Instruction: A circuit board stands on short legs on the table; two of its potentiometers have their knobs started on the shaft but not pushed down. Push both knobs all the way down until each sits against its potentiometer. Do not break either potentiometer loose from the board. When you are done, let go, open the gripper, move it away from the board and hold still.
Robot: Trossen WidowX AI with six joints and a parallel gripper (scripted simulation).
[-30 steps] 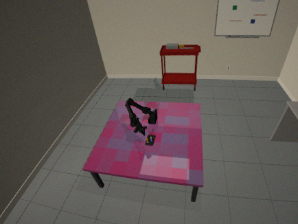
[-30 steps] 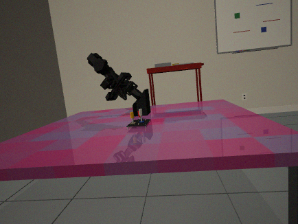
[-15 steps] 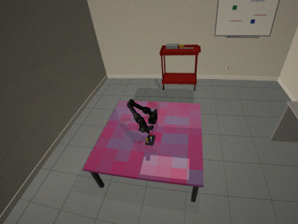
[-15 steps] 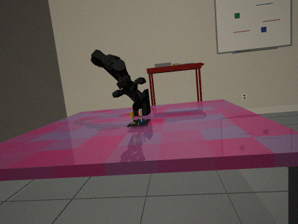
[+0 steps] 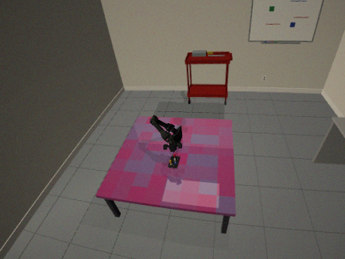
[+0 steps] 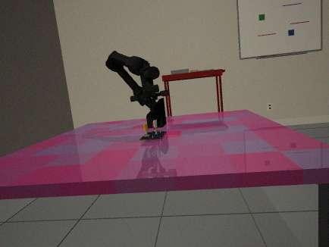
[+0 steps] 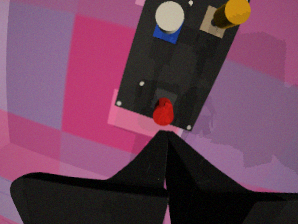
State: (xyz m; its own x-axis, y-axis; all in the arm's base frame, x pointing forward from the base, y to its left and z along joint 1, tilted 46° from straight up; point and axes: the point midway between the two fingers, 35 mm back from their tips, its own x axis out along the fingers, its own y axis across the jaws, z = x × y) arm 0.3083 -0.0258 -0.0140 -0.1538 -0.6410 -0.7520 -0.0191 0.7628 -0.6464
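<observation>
- I have the circuit board (image 5: pixel 173 164) (image 6: pixel 147 138) (image 7: pixel 150 65) standing near the middle of the table (image 5: pixel 204 160) (image 6: pixel 95 167) (image 7: pixel 95 65), component side up.
- Long axis: in my wrist view it runs steeply from lower left to upper right; the near short edge faces the gripper (image 5: pixel 173 150) (image 6: pixel 151 126) (image 7: pixel 164 137). The far end is cropped.
- Gripper state: fully closed, fingers together and pointing down, gripping nothing. In the wrist view the tips appear just beside the red knob (image 5: pixel 174 156) (image 6: pixel 153 125) (image 7: pixel 163 115); I cannot confirm contact.
- The wrist view shows the white knob (image 5: pixel 175 160) (image 6: pixel 155 123) (image 7: pixel 169 16) over a blue potentiometer and the yellow knob (image 5: pixel 171 161) (image 6: pixel 145 127) (image 7: pixel 237 12) over a tan one, both at the end away from the gripper.
- The exterior view adds what the wrist view hides: thin legs beneath the board and the white and yellow knobs standing tall above it.
- The top view gives overall placement; knob seating cannot be read there.
</observation>
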